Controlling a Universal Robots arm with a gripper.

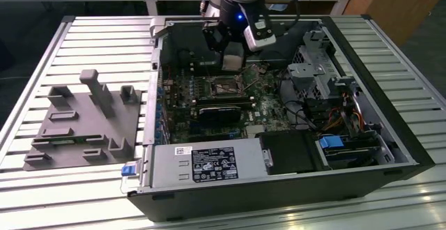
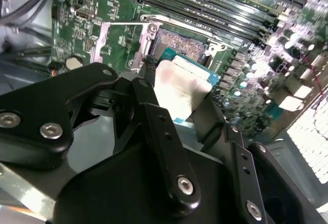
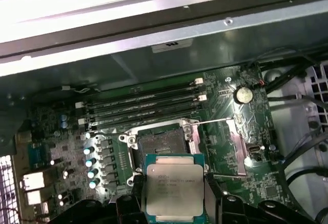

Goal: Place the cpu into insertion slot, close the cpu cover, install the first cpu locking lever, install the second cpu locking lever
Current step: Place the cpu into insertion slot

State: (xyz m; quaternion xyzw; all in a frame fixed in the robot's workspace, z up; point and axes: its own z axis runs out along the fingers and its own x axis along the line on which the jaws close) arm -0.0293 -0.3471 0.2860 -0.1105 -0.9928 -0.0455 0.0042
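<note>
Currently the gripper [image 1: 232, 61] hovers inside the computer case [image 1: 390, 151], jaws clamped on opposite edges of the cpu [image 3: 175, 189]. The insertion slot [image 3: 161, 144] lies uncovered nearby, apart from the chip.

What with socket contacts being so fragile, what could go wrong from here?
1. The gripper holds the cpu by its edges, not yet in the open socket. If it is lowered off-centre or tilted, it could scrape the contacts.
2. A thin locking lever lies close beside the socket, and the fingers might snag it.
3. The cpu cover lies open next to the socket, so a wide approach could knock it.
</note>
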